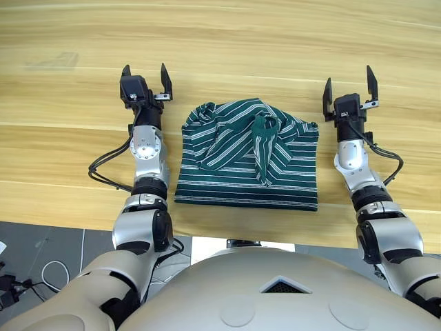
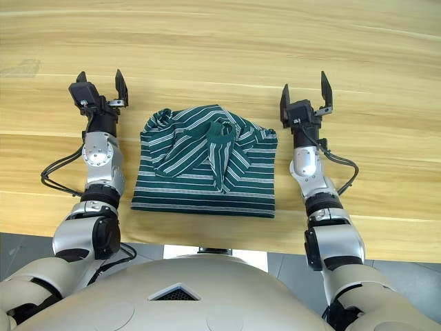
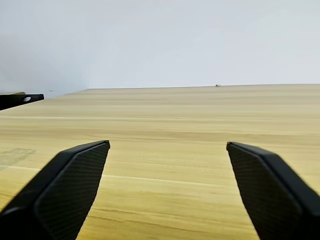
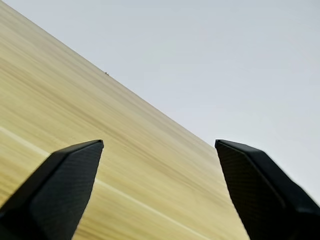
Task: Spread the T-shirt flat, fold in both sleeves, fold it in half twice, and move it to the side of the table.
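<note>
Stage: opening step, by judgement. T-shirt [image 1: 241, 172] lies bunched, collar and sleeves rumpled over a squarer lower half, not yet spread flat. Location: on counter [image 1: 275, 41], between the two pincers, near each, touching neither.

Left pincer [image 1: 145, 74]: jaws wide apart, nothing held, the shirt's far corner just inboard of it.

Right pincer [image 1: 349, 81]: likewise wide apart and empty, shirt just inboard.

Next move, likely: each pincer lowers onto the nearest cloth edge, pinches the loose layer only, and draws it outward.
</note>
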